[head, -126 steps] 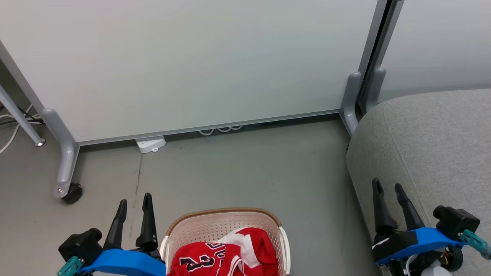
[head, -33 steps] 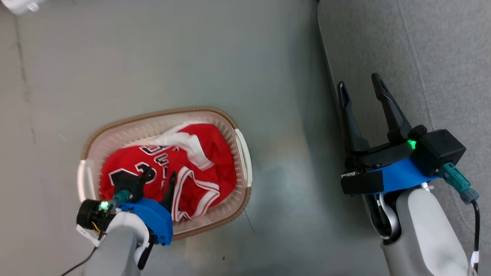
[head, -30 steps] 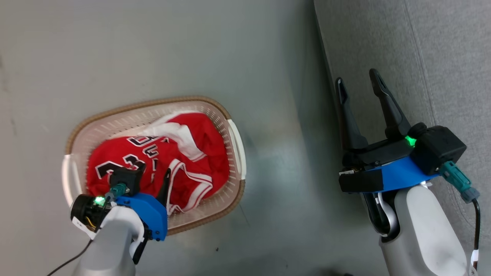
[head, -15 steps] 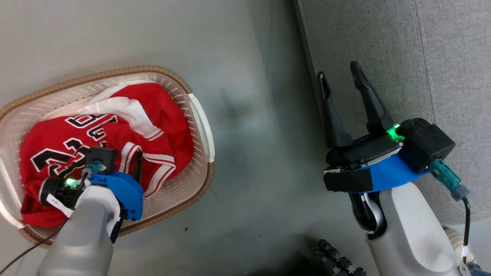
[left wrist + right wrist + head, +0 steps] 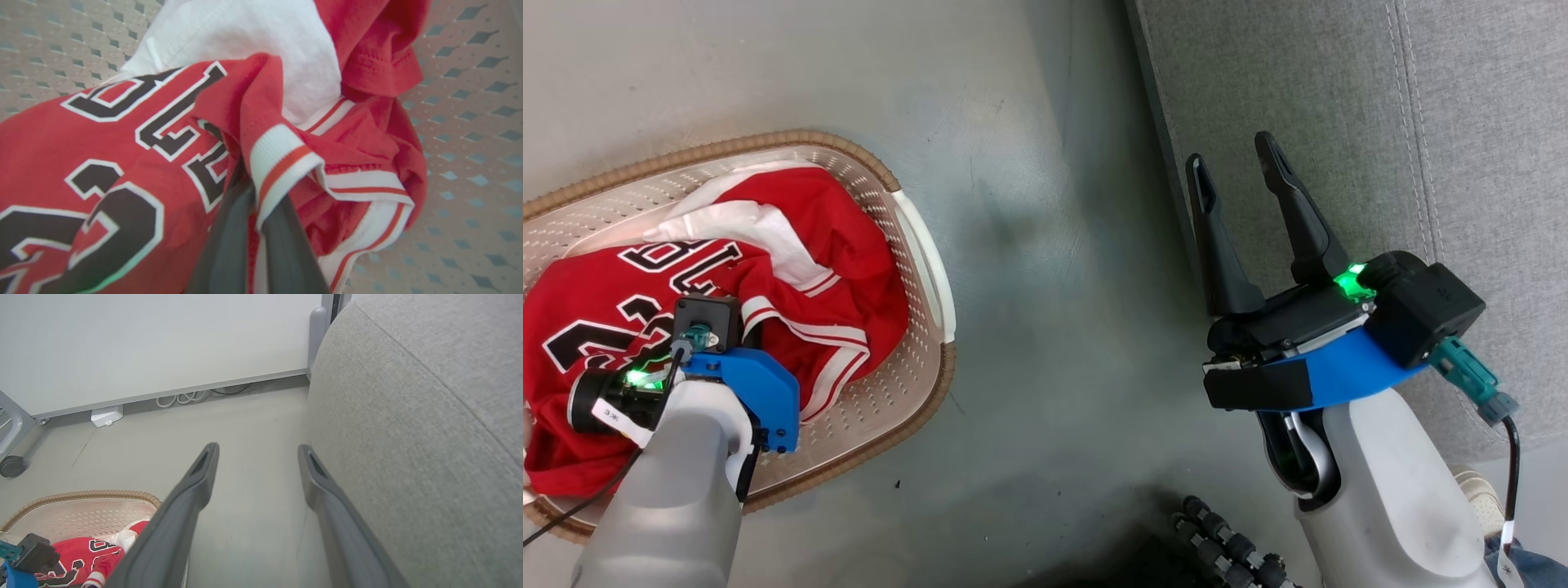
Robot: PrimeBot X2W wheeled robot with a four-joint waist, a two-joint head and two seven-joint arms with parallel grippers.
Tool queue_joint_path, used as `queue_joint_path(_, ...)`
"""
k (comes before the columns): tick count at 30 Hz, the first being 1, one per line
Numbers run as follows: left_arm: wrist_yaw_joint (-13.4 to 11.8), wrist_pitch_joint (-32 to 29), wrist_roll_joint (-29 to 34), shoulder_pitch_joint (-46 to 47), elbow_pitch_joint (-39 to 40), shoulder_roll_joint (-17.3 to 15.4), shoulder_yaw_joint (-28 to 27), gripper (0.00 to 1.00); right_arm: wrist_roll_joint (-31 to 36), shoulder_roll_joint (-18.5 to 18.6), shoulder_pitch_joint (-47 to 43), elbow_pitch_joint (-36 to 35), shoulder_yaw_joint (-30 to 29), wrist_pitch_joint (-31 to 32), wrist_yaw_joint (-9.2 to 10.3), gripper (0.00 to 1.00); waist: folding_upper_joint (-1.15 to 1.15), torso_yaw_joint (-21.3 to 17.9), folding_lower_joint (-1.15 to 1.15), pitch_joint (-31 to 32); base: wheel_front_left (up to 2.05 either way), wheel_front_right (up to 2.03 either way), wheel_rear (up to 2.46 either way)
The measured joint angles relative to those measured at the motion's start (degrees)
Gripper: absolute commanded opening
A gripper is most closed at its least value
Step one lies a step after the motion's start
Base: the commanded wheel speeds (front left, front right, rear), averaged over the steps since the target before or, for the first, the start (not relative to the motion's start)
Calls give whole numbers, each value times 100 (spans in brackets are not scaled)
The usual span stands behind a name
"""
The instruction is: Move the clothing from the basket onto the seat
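Grey floor (image 5: 1045, 245) carries the basket (image 5: 768, 140), which stands upright on it. All the clothing (image 5: 841, 245) lies bunched inside the basket: a red jersey (image 5: 596, 302) with black-and-white lettering fills the basket's left part, and a second red piece with white trim lies against its right wall.

Left gripper (image 5: 255, 196): reaches down into the basket. Its jaws are pressed narrow on a fold of the clothing, with a white band with a red stripe pinched between the two fingers (image 5: 229, 245).

Sofa (image 5: 1339, 82): stands to the right of the basket, well apart from it, with bare floor between.

Right gripper (image 5: 1232, 153): hangs well to the right of the basket, at the sofa's edge. Its jaws are spread wide and hold nothing
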State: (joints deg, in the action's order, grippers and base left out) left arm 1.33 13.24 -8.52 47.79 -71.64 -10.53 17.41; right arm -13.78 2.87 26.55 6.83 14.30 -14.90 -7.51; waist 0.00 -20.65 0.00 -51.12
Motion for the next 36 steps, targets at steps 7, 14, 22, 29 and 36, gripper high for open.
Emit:
queue_joint_path(7, 44, 3, -54, 28, -63, 31, 60, 0, 2, 0, 1, -7, -49, -5, 0, 100, 0, 58, 0, 38, 0, 0, 0)
queue_joint_path(14, 80, 41, -125, 38, -104, 89, 108, 0, 120, -1, 24, 24, -80, -7, 0, 100, 0, 176, 0, 148, 0, 0, 0)
queue_joint_path(22, 134, 99, -185, -85, -135, 298, 211, 0, 346, -1, 19, 281, -136, -8, 0, 100, 0, 361, 0, 583, 0, 0, 0)
queue_joint_path(29, 235, 155, -238, -419, -101, 509, 303, 0, 522, -4, -107, 635, -194, 3, 0, 100, 0, 550, -1, 1343, 0, 0, 0)
queue_joint_path(36, 344, 175, -302, -790, 402, 667, 412, 0, 615, -4, -456, 886, -308, 137, 0, 100, 0, 788, -1, 2353, 0, 0, 0)
